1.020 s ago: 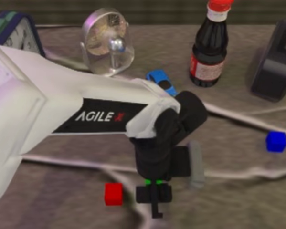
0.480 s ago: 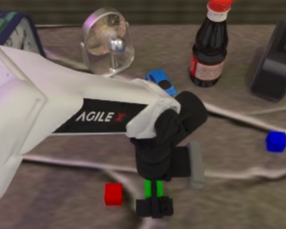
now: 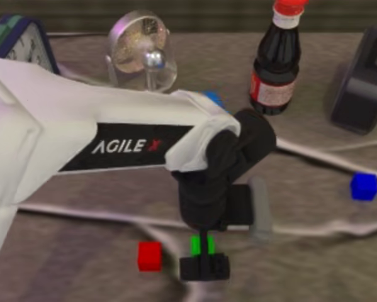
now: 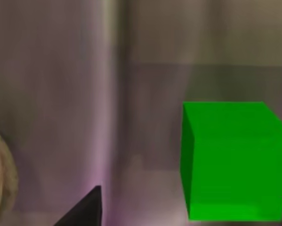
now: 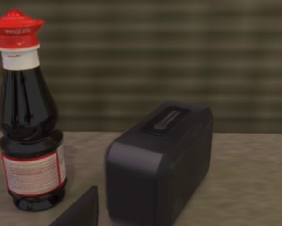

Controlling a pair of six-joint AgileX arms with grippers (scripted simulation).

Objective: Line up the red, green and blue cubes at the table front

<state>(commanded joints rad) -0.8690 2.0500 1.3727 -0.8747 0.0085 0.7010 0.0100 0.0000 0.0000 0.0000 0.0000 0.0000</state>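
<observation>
The green cube (image 3: pixel 202 244) rests on the cloth table (image 3: pixel 314 264) near the front, just right of the red cube (image 3: pixel 149 256). My left gripper (image 3: pixel 204 267) hovers over the green cube, open and holding nothing. In the left wrist view the green cube (image 4: pixel 232 160) sits free on the cloth, well apart from the one dark fingertip (image 4: pixel 86 209) that shows. The blue cube (image 3: pixel 364 187) lies alone at the right. My right arm is out of the top view; only one fingertip (image 5: pixel 82 212) shows in its wrist view, parked facing the bottle.
At the back stand a dark sauce bottle (image 3: pixel 276 63) with a red cap, a black box (image 3: pixel 364 82), a small clear fan (image 3: pixel 142 53) and a clock-like object (image 3: pixel 18 41). The blue toy car (image 3: pixel 212 97) peeks out behind my left arm.
My left gripper has let go of the green cube and drawn up off it, so more of the cube shows. The arm has shifted and covers most of the toy car.
</observation>
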